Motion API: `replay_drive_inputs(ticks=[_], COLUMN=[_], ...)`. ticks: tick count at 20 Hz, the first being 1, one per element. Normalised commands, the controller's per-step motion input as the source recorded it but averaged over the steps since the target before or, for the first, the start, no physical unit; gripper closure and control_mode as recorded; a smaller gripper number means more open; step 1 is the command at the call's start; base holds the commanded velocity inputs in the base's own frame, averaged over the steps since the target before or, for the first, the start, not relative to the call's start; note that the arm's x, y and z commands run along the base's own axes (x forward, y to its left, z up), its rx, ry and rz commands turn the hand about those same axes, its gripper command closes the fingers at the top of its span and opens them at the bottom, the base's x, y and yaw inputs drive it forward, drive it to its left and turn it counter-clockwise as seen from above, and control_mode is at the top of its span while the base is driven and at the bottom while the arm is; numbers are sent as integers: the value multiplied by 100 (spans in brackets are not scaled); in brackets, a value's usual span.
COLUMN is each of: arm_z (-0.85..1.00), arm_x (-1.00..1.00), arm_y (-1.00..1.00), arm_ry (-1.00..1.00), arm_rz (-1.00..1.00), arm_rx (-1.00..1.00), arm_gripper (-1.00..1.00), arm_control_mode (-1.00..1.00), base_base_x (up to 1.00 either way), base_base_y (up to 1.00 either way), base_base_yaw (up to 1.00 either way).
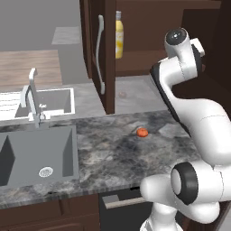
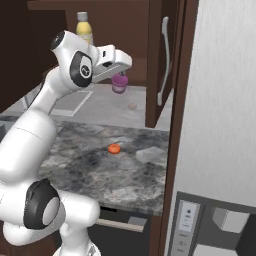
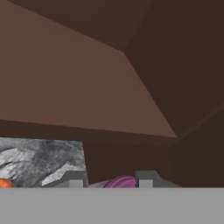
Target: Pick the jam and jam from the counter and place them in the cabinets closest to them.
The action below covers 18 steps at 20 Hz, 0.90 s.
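One jar: the pinkish-purple jam (image 2: 119, 82) hangs under the white hand, lifted off the desk, in front of the open cabinet (image 2: 150, 60); its rounded top (image 3: 120, 181) also shows in the hand view, between the two finger tips.
Tool: the tool (image 2: 118, 76) pinches the jam, one finger tip (image 3: 72, 178) on each side of the jar, jaws drawn in close on it.
Arm: it rises from the base and bends forward – the hand points toward the cabinet opening.
Cabinet: dark brown wood, its door (image 1: 104, 54) swung open toward the robot, with a long curved silver handle (image 1: 100, 54); the brown shelf (image 3: 65, 78) and inner walls stand just ahead of the hand.
Bottle: a yellow bottle (image 1: 119, 35) stands upright on the cabinet shelf, behind the door – it is near the jam but apart from it.
Desk: the grey marbled desk (image 1: 113, 149) carries a flattish orange-red fruit (image 1: 142, 132), well apart from the jam and below it.
Small spot: the pale little spot on the lighter back wall under the cabinet is the fruit's reflection.
Sink: a grey sink (image 1: 40, 155) with a tall faucet (image 1: 32, 97) is on the left part of the desk.
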Motion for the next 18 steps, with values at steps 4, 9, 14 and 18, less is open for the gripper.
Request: replay_drive_inputs(ticks=[4,9,14,18], arm_z=[32,5,0,4], arm_x=[22,4,5,14], arm_y=[9,2,0,0], arm_ry=[3,0,0,0], arm_rz=[0,0,1,4], arm_rx=[-4,-1,-4,-6], arm_gripper=[100,100,100,100], arm_control_mode=[-100,-100,-100,-100], base_base_x=[0,0,0,0], base_base_y=[0,0,0,0], base_base_yaw=[0,0,0,0])
